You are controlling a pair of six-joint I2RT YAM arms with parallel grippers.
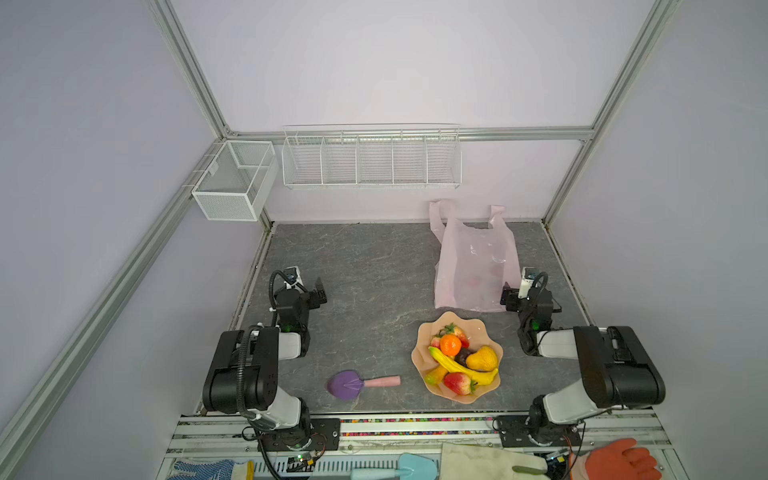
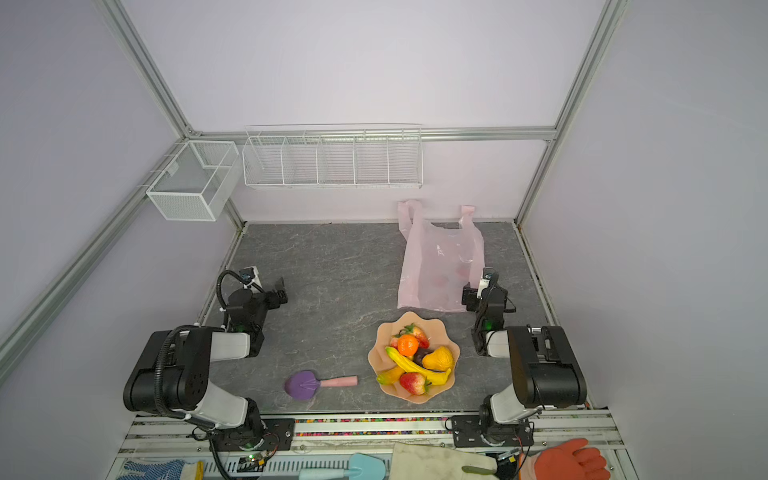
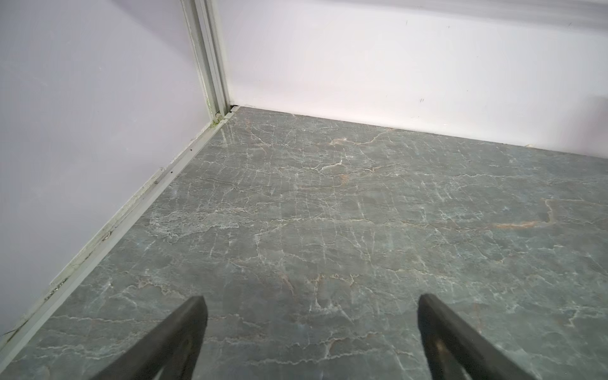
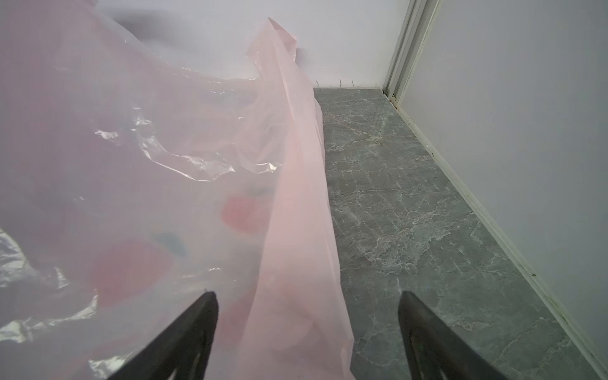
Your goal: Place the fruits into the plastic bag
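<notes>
The fruits lie piled in a peach wavy-edged bowl at the front right: an orange, a banana, a strawberry, a pear-like piece and a dark piece. Behind the bowl the pale pink plastic bag lies flat, its handles toward the back wall. My right gripper is open, low at the bag's right edge, which runs between its fingers. My left gripper is open over bare table at the left.
A purple scoop with a pink handle lies left of the bowl. A white wire basket hangs on the back wall and a mesh box on the left wall. Gloves lie on the front rail. Side walls stand close to both arms.
</notes>
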